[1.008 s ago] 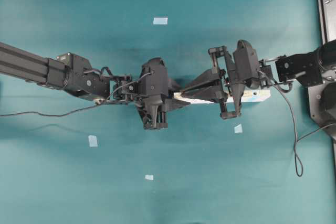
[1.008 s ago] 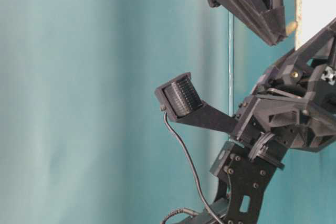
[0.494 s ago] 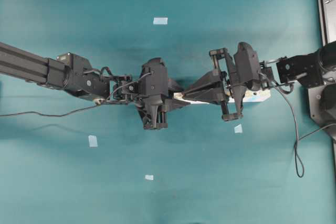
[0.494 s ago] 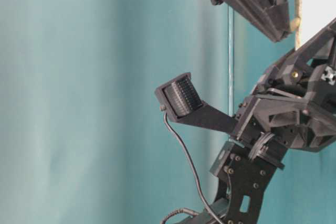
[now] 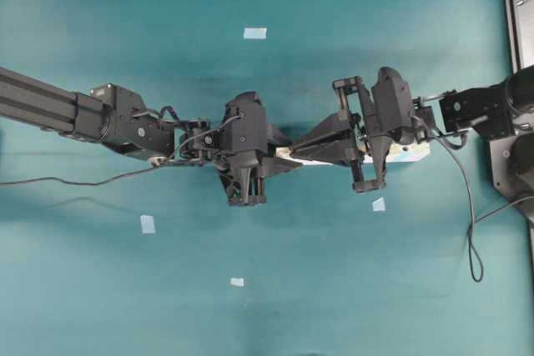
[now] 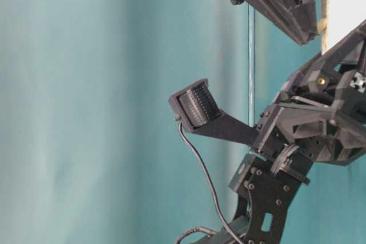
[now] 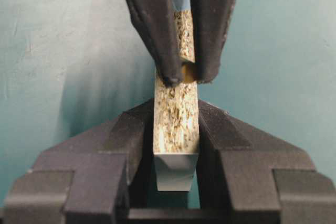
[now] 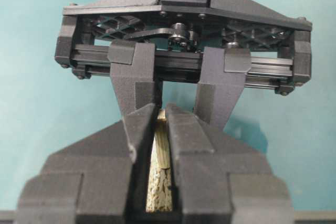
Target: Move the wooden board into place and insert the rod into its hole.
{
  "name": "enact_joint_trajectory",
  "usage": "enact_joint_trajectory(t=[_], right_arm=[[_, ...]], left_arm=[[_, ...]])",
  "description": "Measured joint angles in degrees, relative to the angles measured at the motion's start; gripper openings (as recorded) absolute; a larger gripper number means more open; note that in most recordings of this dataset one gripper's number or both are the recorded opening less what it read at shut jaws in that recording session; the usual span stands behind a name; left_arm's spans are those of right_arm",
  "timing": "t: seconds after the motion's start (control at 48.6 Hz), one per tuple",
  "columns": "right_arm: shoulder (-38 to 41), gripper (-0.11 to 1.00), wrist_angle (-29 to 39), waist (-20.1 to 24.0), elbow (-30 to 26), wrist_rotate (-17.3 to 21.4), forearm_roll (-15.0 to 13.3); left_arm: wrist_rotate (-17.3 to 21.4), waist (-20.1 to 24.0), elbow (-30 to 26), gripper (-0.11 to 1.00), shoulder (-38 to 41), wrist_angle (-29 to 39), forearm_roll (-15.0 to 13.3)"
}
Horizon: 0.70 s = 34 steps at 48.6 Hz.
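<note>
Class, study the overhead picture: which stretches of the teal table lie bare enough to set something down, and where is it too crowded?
Bare teal lies above the two arms, around the top tape square, and below them, between the lower-left tape square and the right one. The middle is crowded: left gripper and right gripper meet over the wooden board.

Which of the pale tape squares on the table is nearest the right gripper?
The tape square just below the right gripper in the overhead view. The other three lie farther off, toward the left.
</note>
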Motion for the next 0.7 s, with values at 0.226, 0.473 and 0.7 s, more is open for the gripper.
enact_joint_trajectory(t=[0.226,0.473,0.7], right_arm=[[0.0,0.09,0.7,0.1,0.1,0.0,0.3],[-0.3,0.09,0.4,0.2,1.1,0.0,0.5],[-1.4,0.09,0.8,-0.1,3.0,0.0,0.8]], left_arm=[[0.0,0.0,0.0,0.21,0.0,0.1,0.0],[0.1,0.0,-0.2,0.21,0.1,1.1,0.0],[0.1,0.0,-0.4,0.21,0.1,1.3,-0.1]])
